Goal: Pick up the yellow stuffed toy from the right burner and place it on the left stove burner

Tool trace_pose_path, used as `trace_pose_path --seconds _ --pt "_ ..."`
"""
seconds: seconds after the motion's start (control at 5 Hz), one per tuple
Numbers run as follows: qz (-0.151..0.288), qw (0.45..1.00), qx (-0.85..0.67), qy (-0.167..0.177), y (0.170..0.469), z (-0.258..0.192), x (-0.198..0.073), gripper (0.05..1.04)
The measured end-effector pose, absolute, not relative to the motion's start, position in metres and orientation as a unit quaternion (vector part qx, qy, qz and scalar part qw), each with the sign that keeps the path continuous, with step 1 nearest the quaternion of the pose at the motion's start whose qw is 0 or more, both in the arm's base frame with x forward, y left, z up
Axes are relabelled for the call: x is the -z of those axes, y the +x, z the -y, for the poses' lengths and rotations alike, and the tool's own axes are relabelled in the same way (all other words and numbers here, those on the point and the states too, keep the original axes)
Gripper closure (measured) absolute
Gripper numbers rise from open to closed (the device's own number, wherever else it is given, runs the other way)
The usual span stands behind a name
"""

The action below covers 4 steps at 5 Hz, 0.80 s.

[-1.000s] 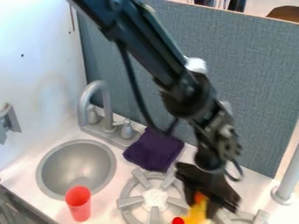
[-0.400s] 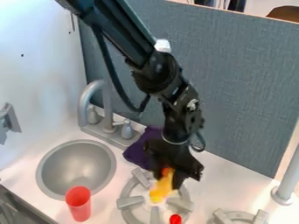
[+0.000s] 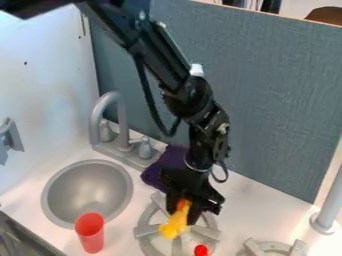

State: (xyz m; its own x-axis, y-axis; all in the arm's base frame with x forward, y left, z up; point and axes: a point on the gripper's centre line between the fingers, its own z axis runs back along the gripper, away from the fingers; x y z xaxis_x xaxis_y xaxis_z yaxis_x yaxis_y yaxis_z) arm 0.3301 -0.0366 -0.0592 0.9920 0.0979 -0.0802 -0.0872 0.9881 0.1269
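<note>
White counter (image 3: 257, 216) with a toy sink and stove, grey-blue fabric panel (image 3: 280, 100) behind, white wall (image 3: 47, 90) on the left of the frame. Black robot arm (image 3: 190, 96) comes in from the upper left and slants down toward bottom centre; gripper (image 3: 182, 213) points down over the near burner (image 3: 147, 231). Jaws pinch a yellow-orange thing (image 3: 175, 223), orange end up between the fingers, yellow end hanging lower left over the burner's middle. Looks like a soft or irregular toy, but its shape is too blurred to name. Small red thing (image 3: 201, 250) near the bottom edge, at the burner's lower right, apart from the yellow part. Purple cloth (image 3: 157, 172) lies on the counter just behind the burner, partly hidden by the arm. Round grey sink (image 3: 87, 190) in the lower left, silver-grey faucet (image 3: 95, 120) behind it with a knob on each side. Red cup (image 3: 90, 237) upright at the sink's near right edge, bottom left of the frame. Second burner (image 3: 270, 246) cut off at the bottom, right of centre; grey post (image 3: 327, 210) stands at the right edge. Grey fixture (image 3: 10, 136) on the wall, far left.
</note>
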Motion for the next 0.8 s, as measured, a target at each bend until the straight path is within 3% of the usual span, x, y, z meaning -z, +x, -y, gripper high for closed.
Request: trace_pose_path --seconds 0.2,0.4,0.6,0.8 --pt "-0.093 0.993 -0.049 0.061 0.329 0.030 0.070 0.548" --pt "-0.116 0.987 -0.073 0.088 0.325 0.023 0.079 0.548" --pt "-0.116 0.984 -0.094 0.094 0.323 0.022 0.079 0.480" --pt "-0.103 0.987 -0.089 0.085 0.309 0.021 0.069 0.173"
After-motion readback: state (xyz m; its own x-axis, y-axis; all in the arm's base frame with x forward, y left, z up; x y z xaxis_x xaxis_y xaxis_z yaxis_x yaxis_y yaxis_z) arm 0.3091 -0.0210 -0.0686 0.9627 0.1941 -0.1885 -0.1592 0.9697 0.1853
